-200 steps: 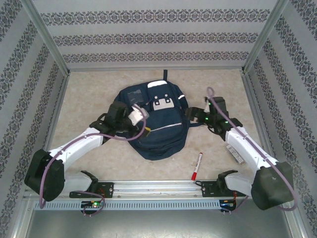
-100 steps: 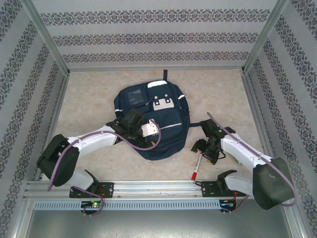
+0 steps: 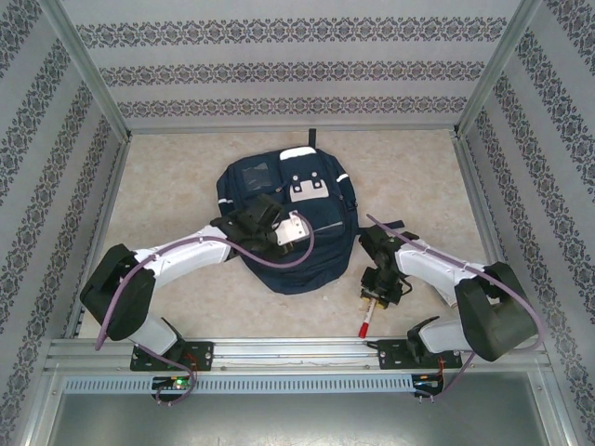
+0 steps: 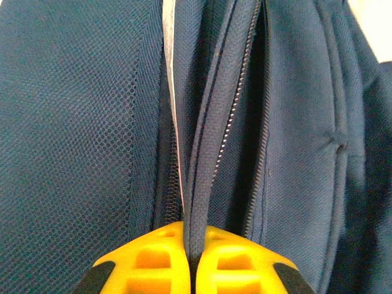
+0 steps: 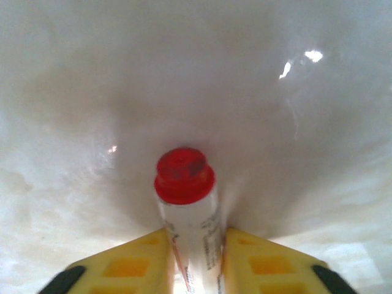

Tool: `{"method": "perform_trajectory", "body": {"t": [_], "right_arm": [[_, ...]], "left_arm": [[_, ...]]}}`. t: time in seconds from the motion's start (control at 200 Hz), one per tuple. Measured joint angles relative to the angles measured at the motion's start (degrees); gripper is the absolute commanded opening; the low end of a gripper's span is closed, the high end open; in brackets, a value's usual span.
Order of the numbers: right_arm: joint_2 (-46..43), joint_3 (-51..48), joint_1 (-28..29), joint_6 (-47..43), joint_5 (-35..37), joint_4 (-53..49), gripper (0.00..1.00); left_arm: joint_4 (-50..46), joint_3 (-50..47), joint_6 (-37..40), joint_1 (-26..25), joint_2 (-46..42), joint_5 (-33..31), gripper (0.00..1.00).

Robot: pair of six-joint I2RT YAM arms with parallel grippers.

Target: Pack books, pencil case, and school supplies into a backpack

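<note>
The navy backpack [image 3: 279,200] lies flat in the middle of the table. My left gripper [image 3: 290,234] rests on its front. In the left wrist view this gripper [image 4: 193,236] is shut on a strip of the backpack's fabric [image 4: 205,153] beside an open zipper. The marker [image 3: 364,322], white with a red cap, lies on the table right of the backpack's lower end. My right gripper [image 3: 376,293] is down over it. In the right wrist view the yellow fingers [image 5: 138,263] press the marker's barrel [image 5: 190,220] from both sides, red cap pointing away. The books and the pencil case are out of view.
A dark strap [image 3: 390,225] trails from the backpack's right side toward the right arm. Patterned walls with metal posts [image 3: 88,74] close in the table on three sides. A metal rail [image 3: 297,351] runs along the near edge.
My right gripper has swung from beside the backpack down to the marker and shut on it. My left gripper has moved right across the backpack's front and shut on the fabric by the zipper.
</note>
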Motion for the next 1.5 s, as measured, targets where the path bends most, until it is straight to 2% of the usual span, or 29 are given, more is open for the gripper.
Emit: {"method": "perform_trajectory", "body": {"t": [0.145,0.275,0.395,0.645,0.759,0.774,0.814,0.889,0.939,1.009,1.179,1.359,1.499], "right_arm": [[-2.45,-0.24,-2.16,3.96,-3.72,2.27,0.08],[-9.01,0.70,-2.21,9.38,-5.09,6.32,0.01],[-13.49,2.84,-2.47,15.56,-6.08,10.64,0.00],[-6.78,10.86,-1.64,27.15,-10.10,25.90,0.03],[-1.42,14.97,-0.79,31.41,-9.75,31.98,0.11],[-0.81,15.54,-0.61,31.89,-9.51,32.33,0.15],[0.90,17.18,-0.13,32.87,-8.52,33.22,0.31],[3.76,19.87,1.22,34.49,-6.75,34.34,0.54],[5.07,20.68,1.92,36.11,-5.79,35.15,0.64],[5.64,20.76,2.38,37.81,-4.87,35.91,0.68],[3.63,19.74,1.22,38.71,-3.87,36.24,0.68],[-7.15,12.02,-3.06,37.27,-3.13,33.53,0.67],[-13.92,8.48,-8.09,31.10,-1.88,28.20,0.70]], "left_arm": [[-3.74,4.31,-4.85,0.02,-0.42,0.70,0.00],[-6.51,7.02,-8.22,0.04,-0.52,0.17,0.00],[-7.30,8.85,-12.04,0.46,-1.20,-0.50,0.00],[-7.67,11.82,-22.40,4.66,-1.60,4.28,0.00],[-7.65,11.85,-25.99,4.96,-1.57,6.14,0.00],[-7.65,11.89,-26.53,4.98,-1.57,6.36,0.00],[-7.63,12.00,-27.89,5.25,-1.57,6.82,0.00],[-7.61,12.79,-30.45,5.66,-1.57,7.56,0.00],[-7.67,13.66,-31.89,6.01,-1.57,7.78,0.00],[-7.76,14.93,-33.18,6.47,-1.51,8.22,0.00],[-8.57,16.28,-34.84,7.21,-0.79,9.97,0.00],[-8.59,16.26,-36.37,7.21,0.28,11.76,0.00],[-7.74,15.26,-37.27,7.23,0.26,11.89,0.00]]}}
